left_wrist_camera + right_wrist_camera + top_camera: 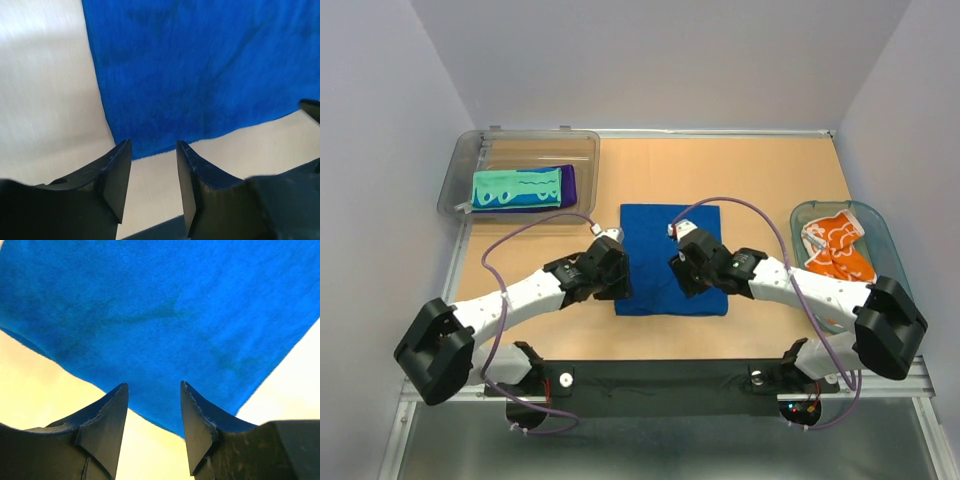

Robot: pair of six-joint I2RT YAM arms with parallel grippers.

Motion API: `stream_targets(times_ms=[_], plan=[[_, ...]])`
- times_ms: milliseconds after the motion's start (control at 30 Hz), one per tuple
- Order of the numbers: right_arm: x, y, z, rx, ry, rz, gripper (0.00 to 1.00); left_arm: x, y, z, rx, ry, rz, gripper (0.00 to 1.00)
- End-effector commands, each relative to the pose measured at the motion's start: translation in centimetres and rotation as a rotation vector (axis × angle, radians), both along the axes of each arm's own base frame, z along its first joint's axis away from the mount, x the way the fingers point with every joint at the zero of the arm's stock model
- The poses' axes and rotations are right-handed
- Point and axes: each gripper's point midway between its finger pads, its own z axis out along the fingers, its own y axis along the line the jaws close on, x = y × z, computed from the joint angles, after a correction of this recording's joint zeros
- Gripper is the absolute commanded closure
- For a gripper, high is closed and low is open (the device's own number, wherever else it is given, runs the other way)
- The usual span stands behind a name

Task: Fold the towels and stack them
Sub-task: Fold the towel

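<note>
Blue towel [670,260] could be bunching up or slipping away if my fingers are pinching only its thin edge, or if one side is grabbing before the other.

I am holding my left gripper [154,145] and my right gripper [154,387] about half open with nothing in them. Each is hanging over a near corner of the towel, which is lying flat on the table [760,170] between my arms. They are not touching it.
</note>
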Motion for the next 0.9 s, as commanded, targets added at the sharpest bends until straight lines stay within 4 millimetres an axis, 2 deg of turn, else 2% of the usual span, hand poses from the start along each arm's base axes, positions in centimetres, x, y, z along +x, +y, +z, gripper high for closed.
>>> stream_targets(times_ms=[0,133,267,433,533,733,867], plan=[[-0.8,1.3,-0.1,0.082,0.064,-0.059,0.49,-2.5,0.1,-2.8,0.045,0.123,0.035,0.5],[-1.0,0.9,-0.7,0.099,0.085,-0.14,0.49,-3.2,0.1,-4.2,0.083,0.161,0.042,0.54],[-1.1,-0.3,-2.1,0.068,0.094,-0.207,0.49,-3.4,0.5,-5.5,0.137,0.178,0.051,0.6],[-2.5,-2.0,-5.0,0.03,0.17,-0.282,0.51,-4.0,1.6,-7.0,0.248,0.21,0.052,0.67],[-3.3,-3.1,-6.1,0.026,0.212,-0.335,0.51,-4.3,2.6,-6.8,0.314,0.222,0.06,0.71],[-2.6,-6.8,-6.6,0.035,0.258,-0.5,0.51,-4.0,5.2,-4.9,0.455,0.206,0.088,0.77],[-2.3,-7.5,-5.7,0.027,0.246,-0.508,0.5,-5.0,4.5,-4.5,0.405,0.243,0.053,0.75]])
